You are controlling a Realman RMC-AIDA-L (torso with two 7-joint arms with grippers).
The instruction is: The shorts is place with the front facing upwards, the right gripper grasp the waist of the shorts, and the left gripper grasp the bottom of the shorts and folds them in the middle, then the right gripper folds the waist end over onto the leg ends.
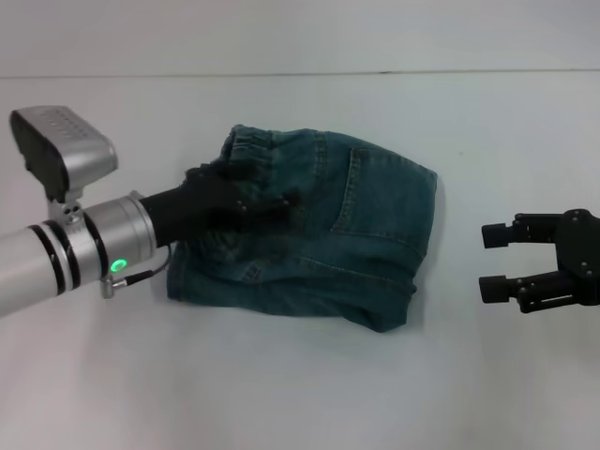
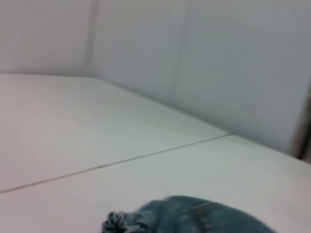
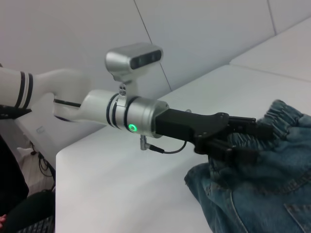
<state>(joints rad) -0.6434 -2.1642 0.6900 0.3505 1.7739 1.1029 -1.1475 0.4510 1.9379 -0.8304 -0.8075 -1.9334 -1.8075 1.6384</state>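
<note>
The blue denim shorts (image 1: 375, 216) lie folded in a bundle at the middle of the white table (image 1: 281, 394), a pocket facing up and the elastic waist (image 1: 248, 145) at the far left corner. My left gripper (image 1: 281, 211) reaches in from the left and hovers over the waist side of the bundle. In the right wrist view that left gripper (image 3: 260, 143) has its fingers apart above the shorts (image 3: 262, 194), with no cloth pinched. My right gripper (image 1: 485, 262) stands open above the table's right side, apart from the shorts. An edge of the shorts (image 2: 194, 216) shows in the left wrist view.
A seam line (image 1: 300, 73) crosses the table behind the shorts. A pale wall (image 2: 194, 48) stands beyond the far edge. Bare tabletop surrounds the bundle on all sides.
</note>
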